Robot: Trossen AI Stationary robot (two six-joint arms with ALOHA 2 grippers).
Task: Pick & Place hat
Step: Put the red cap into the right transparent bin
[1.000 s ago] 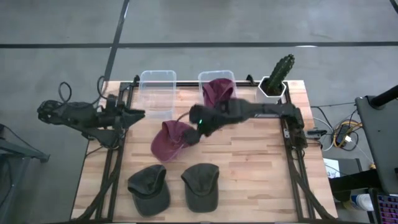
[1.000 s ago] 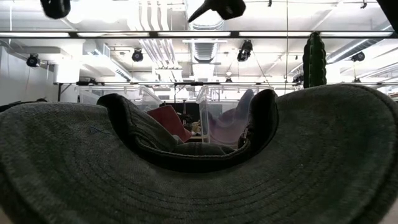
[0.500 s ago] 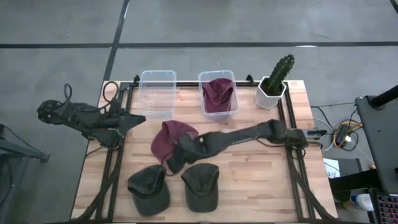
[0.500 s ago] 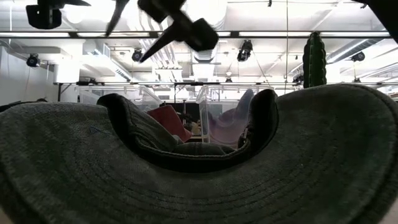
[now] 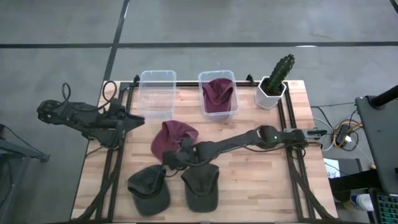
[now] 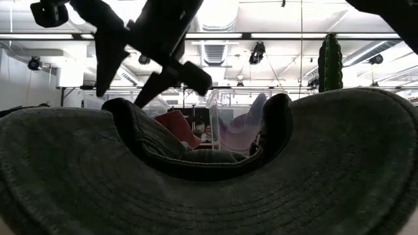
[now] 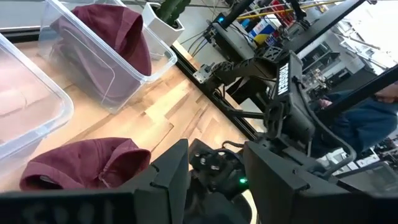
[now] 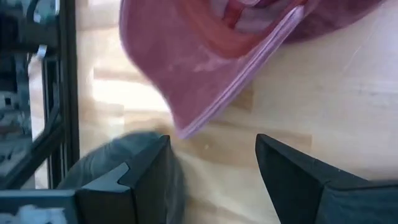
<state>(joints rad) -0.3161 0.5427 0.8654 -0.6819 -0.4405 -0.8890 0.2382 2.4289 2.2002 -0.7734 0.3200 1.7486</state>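
Step in hand, judging by the layout: right arm is reaching for a hat to pick, nothing grasped yet. One maroon hat is already sitting in the right bin (image 5: 217,93); the left bin (image 5: 157,92) is showing nothing inside.

Right gripper (image 5: 172,158) is hanging low over the table (image 5: 261,180), between the loose maroon hat (image 5: 173,137) and the left dark hat (image 5: 149,186), with the second dark hat (image 5: 201,185) just beside. In the right wrist view its fingers (image 8: 298,174) are spread wide, holding nothing; the maroon brim edge and bare wood are lying between them, and one finger (image 8: 134,177) is sitting by the dark hat's rim. Can't tell whether either finger is touching cloth.

Which hat is the target isn't certain; the maroon brim is looking likelier. Next move likely calls for dropping so one finger gets under the brim, pinching it, then lifting and carrying to a bin.

Left gripper (image 5: 138,117) is waiting at the table's left edge near the left bin, fingers apart, holding nothing.
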